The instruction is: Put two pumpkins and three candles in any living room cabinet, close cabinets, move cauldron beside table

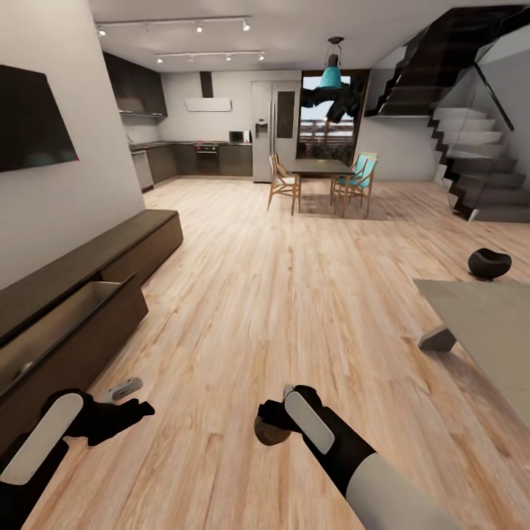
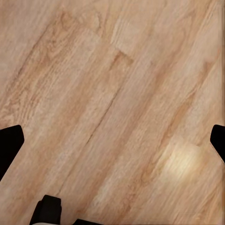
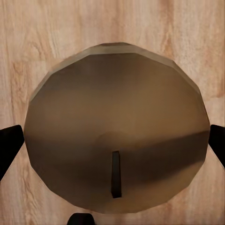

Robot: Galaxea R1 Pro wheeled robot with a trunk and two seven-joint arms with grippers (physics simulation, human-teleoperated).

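Candle (image 3: 117, 136) first — a stubby tan cylinder with a dark wick, pinched between the jaws of the right gripper (image 1: 274, 427), whose black fingertips (image 3: 9, 143) press against its sides above the plank floor (image 1: 280, 294). Beside it, the left gripper (image 1: 129, 401) hangs over bare planks with its jaws spread wide, nothing between them. Just beyond the left gripper on the outer side, the dark-brown cabinet (image 1: 110, 258) runs along the wall, its pull-out compartment (image 1: 66, 324) drawn open. Ahead of the right gripper and off to its outer side stands the grey table (image 1: 486, 324), and past its far end the black cauldron (image 1: 489, 263) sits on the floor — near the table, not touching it.
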